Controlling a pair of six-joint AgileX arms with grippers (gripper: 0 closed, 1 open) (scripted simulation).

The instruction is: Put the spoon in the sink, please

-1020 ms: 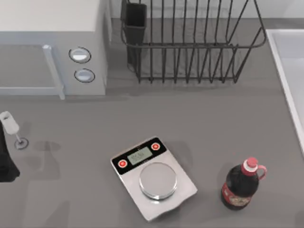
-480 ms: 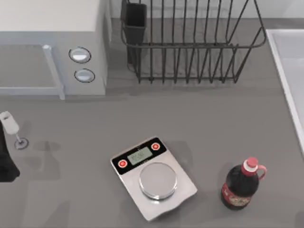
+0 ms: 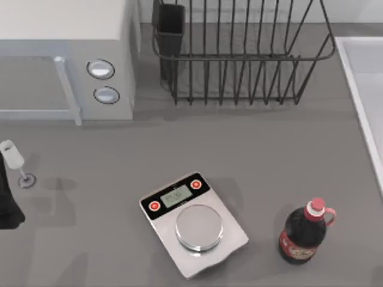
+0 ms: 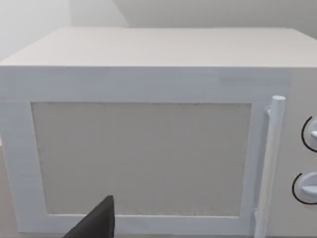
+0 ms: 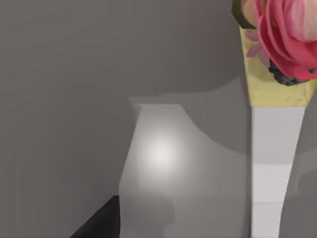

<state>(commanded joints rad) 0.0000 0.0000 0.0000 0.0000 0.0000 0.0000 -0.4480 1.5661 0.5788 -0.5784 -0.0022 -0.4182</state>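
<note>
Only the sink (image 3: 364, 89), a pale, smooth rectangular basin with a raised light rim, lies at the desk's (image 3: 257, 143) right edge. Beside it stands the black wire dish rack (image 3: 239, 54); a steel-plated kitchen scale (image 3: 192, 223) sits nearer the front. Whether the left end effector (image 3: 7, 197), at the desk's left edge, is wide or narrow cannot be told.

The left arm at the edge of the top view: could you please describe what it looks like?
Little of it is visible. The left arm appears as a matte black, blocky shape at the top view's left edge, with no cables or markings visible. In the left wrist view, a dark angular wedge, probably part of its end effector, sits before the white microwave.
</note>
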